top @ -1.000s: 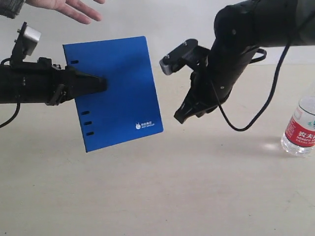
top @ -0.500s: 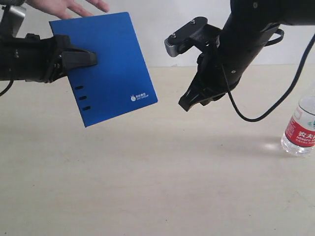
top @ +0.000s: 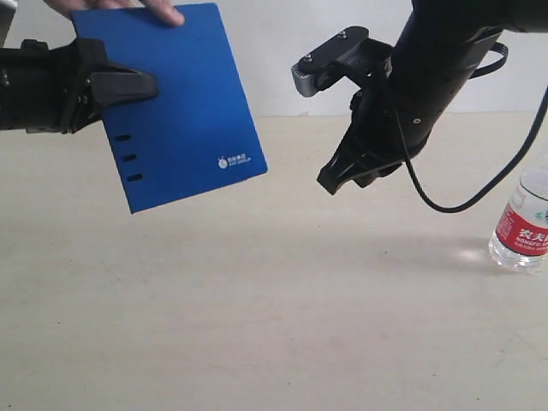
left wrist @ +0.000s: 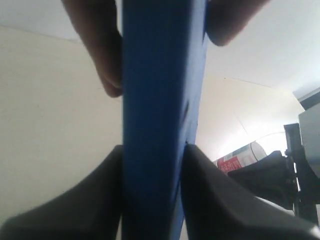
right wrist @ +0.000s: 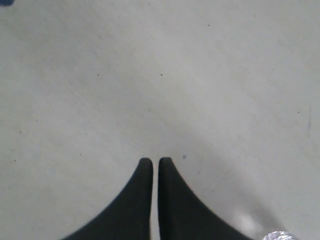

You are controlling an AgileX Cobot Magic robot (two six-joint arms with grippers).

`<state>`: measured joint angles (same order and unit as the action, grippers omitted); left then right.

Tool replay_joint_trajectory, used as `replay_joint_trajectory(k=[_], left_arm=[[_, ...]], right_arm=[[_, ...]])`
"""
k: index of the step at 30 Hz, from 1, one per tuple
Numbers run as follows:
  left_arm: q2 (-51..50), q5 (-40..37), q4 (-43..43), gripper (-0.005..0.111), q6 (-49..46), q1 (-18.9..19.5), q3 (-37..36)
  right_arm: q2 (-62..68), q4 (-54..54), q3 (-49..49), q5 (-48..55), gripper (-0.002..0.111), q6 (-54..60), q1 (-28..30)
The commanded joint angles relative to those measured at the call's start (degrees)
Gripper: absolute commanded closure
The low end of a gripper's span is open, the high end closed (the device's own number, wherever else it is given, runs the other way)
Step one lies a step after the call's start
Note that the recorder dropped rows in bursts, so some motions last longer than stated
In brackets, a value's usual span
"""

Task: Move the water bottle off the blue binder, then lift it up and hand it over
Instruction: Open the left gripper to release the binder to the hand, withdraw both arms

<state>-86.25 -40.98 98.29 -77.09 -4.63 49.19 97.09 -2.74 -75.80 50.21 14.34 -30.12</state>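
Left gripper (top: 150,86) was clamped on the blue binder (top: 184,111). It held the binder up off the table (top: 257,325) at upper left of the ext. view, tilted. The slotted edge sat on the gripper's side & the white logo at the low corner away from it. In the left wrist view the binder ran edge-on btwn the two fingers, both pressed flat vs. its faces. A person's hand (top: 120,7) gripped the binder's top edge just above the gripper, w/ digits on either face.

Right gripper (top: 330,182) hung in mid-air to the right of the binder, well apart from it, tips pointing down-left. Its fingers were closed nearly tip to tip w/ only a sliver of gap & nothing btwn them.

The water bottle (top: 522,224) stood upright on the table at the far right, partly cut by the frame edge. It was lower than & right of the right gripper, well apart from both grippers & from the binder.
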Motion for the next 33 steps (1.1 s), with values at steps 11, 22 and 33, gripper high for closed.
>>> replay_joint_trajectory(k=[11, 22, 33], left_arm=[[0.84, -1.21, 1.65, 0.102, -1.05, -0.09, -3.79], [0.84, -4.06, 1.65, 0.102, -1.05, -0.09, -3.79], [0.84, -3.07, 1.65, 0.075, -1.05, -0.09, -3.79]], right_arm=[[-0.62, 0.26, -0.21, 1.68, 0.109, -0.37, 0.30], [-0.62, 0.34, -0.21, 2.37, 0.109, -0.37, 0.30], [-0.62, 0.34, -0.21, 2.73, 0.109, 0.69, 0.30]])
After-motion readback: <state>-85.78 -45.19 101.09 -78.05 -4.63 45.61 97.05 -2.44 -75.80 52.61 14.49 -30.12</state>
